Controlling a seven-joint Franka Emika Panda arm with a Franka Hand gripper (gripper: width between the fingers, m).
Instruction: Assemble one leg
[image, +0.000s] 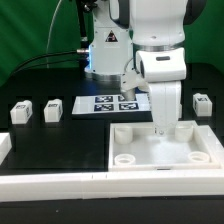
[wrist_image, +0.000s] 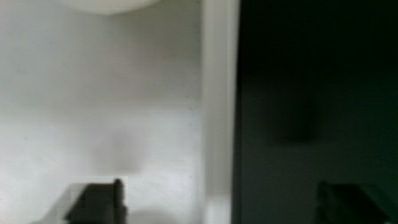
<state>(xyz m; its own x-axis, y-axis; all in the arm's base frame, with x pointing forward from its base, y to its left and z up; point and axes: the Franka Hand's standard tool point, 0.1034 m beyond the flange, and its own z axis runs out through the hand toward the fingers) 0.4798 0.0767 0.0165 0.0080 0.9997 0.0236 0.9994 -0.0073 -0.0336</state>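
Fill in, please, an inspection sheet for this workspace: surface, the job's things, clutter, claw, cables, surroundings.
surface: flat black tabletop; thin flat white marker board lies on it.
job's things: three small white stubby block legs seen, all loose: two at the exterior view's left, one at its right. Large white square tray-like piece with round corner sockets lies in front.
clutter: nothing seen.
claw: open, empty, low over the tray-like piece's far edge.
cables: black cable behind the arm's base.
surroundings: green backdrop.
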